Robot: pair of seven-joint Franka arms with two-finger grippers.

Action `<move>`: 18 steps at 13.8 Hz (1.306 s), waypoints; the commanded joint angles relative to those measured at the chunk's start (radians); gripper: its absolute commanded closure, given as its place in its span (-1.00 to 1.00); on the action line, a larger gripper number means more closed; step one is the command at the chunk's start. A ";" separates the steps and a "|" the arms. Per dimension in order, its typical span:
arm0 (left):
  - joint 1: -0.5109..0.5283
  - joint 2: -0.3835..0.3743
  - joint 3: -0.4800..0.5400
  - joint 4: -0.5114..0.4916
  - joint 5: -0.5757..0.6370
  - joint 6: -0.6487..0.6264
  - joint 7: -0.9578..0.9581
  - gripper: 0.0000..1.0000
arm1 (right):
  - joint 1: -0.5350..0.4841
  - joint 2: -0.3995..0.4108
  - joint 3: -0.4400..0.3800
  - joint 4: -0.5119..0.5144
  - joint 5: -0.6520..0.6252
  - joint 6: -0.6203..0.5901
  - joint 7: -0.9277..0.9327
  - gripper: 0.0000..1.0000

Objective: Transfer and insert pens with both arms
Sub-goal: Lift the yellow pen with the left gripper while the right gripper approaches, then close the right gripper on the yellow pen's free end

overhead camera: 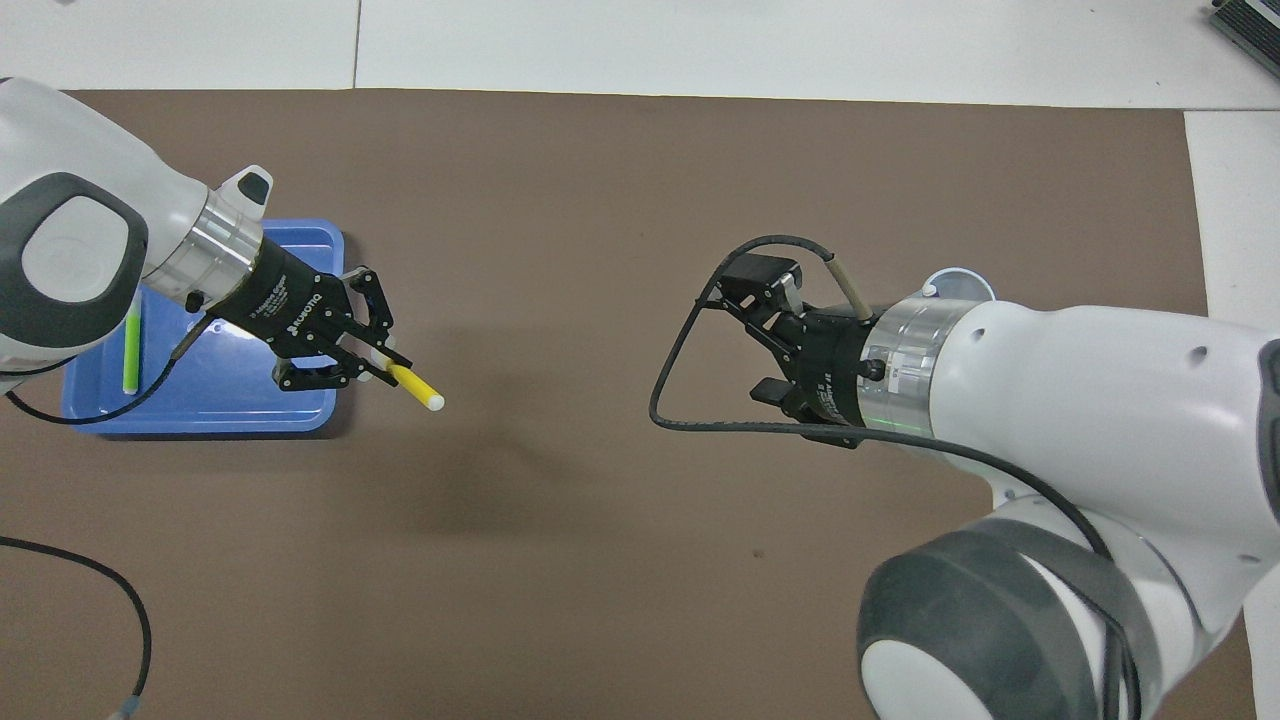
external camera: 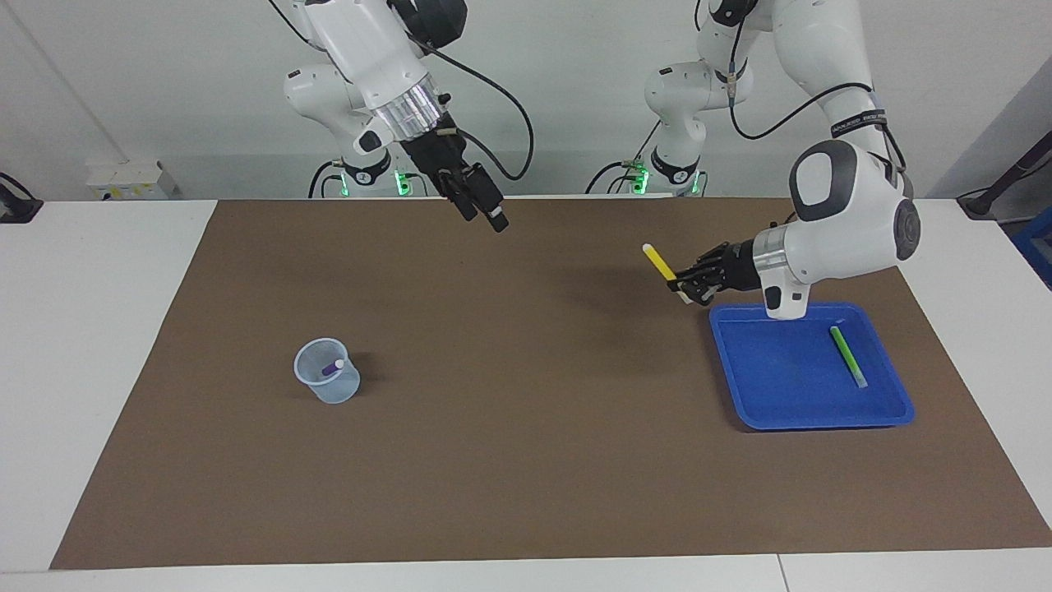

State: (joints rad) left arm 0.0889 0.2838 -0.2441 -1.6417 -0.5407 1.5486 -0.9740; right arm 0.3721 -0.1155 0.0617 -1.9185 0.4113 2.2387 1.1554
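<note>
Yellow marker-like pen (external camera: 658, 263) clamped in left gripper (external camera: 689, 289), aloft over brown mat (external camera: 526, 460) beside blue plastic tray (external camera: 731, 395). Right gripper (external camera: 485, 212) spread empty, aloft mid-table. Handover step, probably; next calls for meeting, then clear cup (external camera: 327, 382).

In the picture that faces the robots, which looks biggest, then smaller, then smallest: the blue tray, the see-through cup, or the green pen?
1. Blue tray: the biggest by far.
2. See-through cup: much smaller than the tray.
3. Green pen: the thinnest. It looks about as long as the cup is tall, so going by length alone those two come close.
</note>
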 commanded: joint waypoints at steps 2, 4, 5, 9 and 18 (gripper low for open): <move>-0.041 -0.028 0.012 -0.023 -0.138 0.016 -0.144 1.00 | 0.054 -0.007 0.003 -0.047 0.024 0.048 0.001 -0.95; -0.067 -0.028 0.012 -0.023 -0.197 0.040 -0.201 1.00 | 0.094 0.006 0.003 -0.051 0.021 0.102 -0.002 -0.94; -0.080 -0.028 0.011 -0.023 -0.200 0.054 -0.227 1.00 | 0.100 0.008 0.003 -0.051 0.009 0.102 -0.005 -0.92; -0.139 -0.026 0.005 -0.024 -0.269 0.119 -0.328 1.00 | 0.113 0.011 0.003 -0.063 0.007 0.107 -0.088 -0.70; -0.227 -0.025 0.005 -0.030 -0.372 0.249 -0.442 1.00 | 0.110 0.040 0.003 -0.060 0.009 0.147 -0.229 -0.51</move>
State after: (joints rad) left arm -0.1220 0.2782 -0.2483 -1.6473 -0.8891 1.7698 -1.3946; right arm 0.4829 -0.0769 0.0651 -1.9686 0.4112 2.3617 0.9638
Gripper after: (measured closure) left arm 0.837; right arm 0.238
